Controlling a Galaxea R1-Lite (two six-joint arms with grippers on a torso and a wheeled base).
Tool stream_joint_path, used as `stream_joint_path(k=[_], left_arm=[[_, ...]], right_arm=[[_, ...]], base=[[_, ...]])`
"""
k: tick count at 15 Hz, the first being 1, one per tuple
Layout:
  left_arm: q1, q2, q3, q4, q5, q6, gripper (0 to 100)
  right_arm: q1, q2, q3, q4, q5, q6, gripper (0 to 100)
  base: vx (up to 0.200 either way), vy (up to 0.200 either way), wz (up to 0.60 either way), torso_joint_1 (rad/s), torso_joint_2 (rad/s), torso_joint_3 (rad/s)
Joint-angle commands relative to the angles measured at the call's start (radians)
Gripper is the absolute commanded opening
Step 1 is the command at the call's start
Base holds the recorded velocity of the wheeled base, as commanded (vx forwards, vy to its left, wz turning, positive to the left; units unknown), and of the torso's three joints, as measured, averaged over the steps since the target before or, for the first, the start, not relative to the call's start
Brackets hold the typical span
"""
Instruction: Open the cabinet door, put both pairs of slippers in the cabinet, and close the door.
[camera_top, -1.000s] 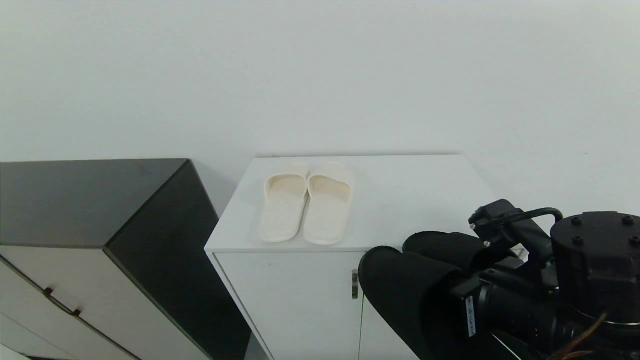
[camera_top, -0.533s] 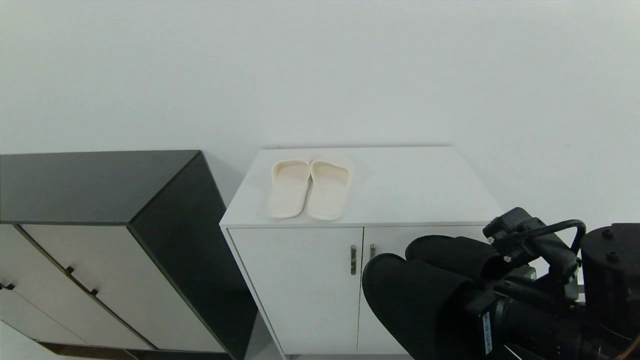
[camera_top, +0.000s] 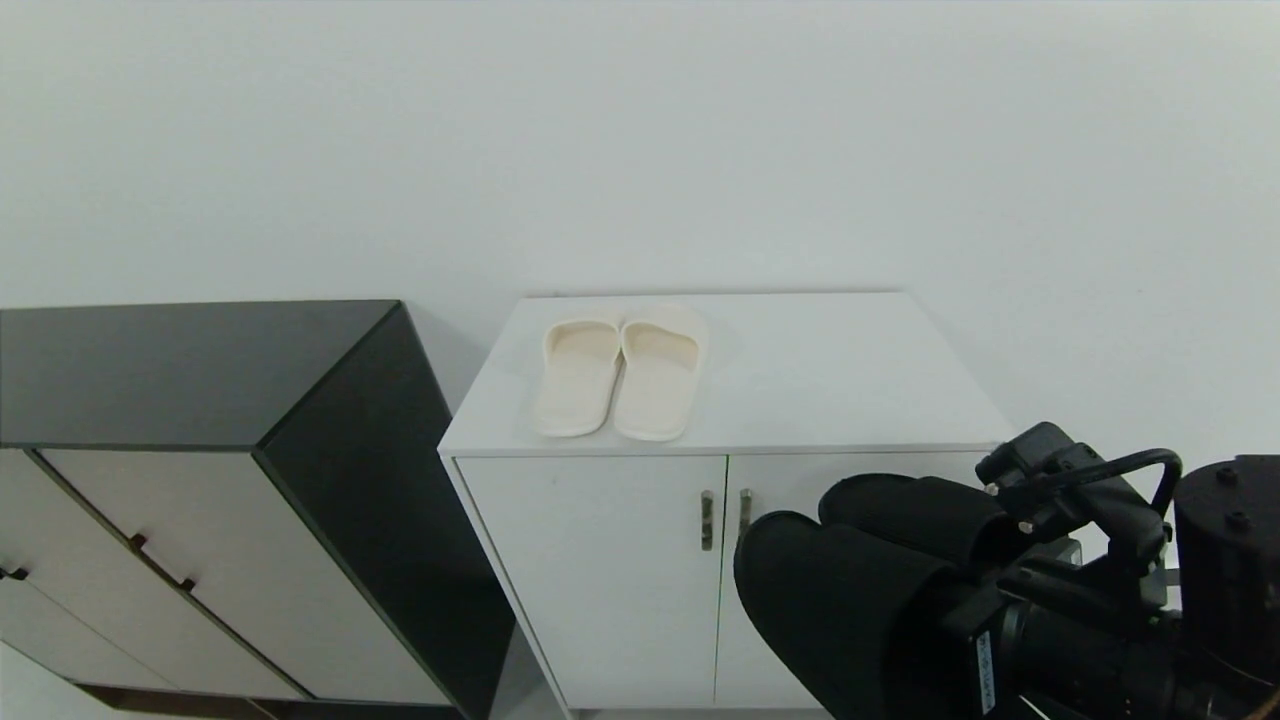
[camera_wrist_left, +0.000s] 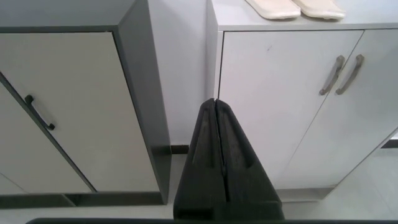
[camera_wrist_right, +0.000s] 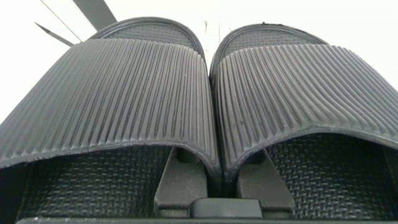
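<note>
I see right gripper (camera_wrist_right: 219, 183) clamping black slippers (camera_top: 850, 580), seemingly by inner edges, toes toward cabinet (camera_top: 590, 590) | left gripper (camera_wrist_left: 216, 146) closed, empty | cream slippers (camera_top: 615, 375) front-to-back, toes to wall (camera_top: 640, 150)

A white cabinet (camera_top: 830, 380) is set against the wall. Its two doors (camera_top: 590, 580) are shut, and two upright metal handles (camera_top: 707, 520) are fitted close together at the middle seam. A pair of cream slippers (camera_top: 618, 378) is laid on the left part of its top, side by side and touching, soles down, toes toward the wall and heels near the front edge. A pair of black slippers (camera_top: 860, 570) with ribbed straps is held in the air before the right door. They are pressed side by side, with their inner edges clamped by the right gripper (camera_wrist_right: 219, 182).
</note>
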Motion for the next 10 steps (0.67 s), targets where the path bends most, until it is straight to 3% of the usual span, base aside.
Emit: stream_joint_path(k=[1, 4, 10], left_arm=[[0.000, 0.000, 0.000, 0.000, 0.000, 0.004, 0], [0.000, 0.000, 0.002, 0.000, 0.000, 0.001, 0], [0.000, 0.000, 0.000, 0.000, -0.002, 0.004, 0]], right_arm=[[0.001, -0.002, 0.005, 0.001, -0.002, -0.015, 0], [0.001, -0.011, 0.014, -0.001, 0.007, -0.030, 0], [0.001, -0.017, 0.026, -0.001, 0.035, -0.030, 0]], base=[[0.000, 0.000, 0.00, 0.000, 0.00, 0.000], [0.000, 0.000, 0.00, -0.134, 0.30, 0.178], [0.000, 0.000, 0.00, -0.221, 0.54, 0.313]])
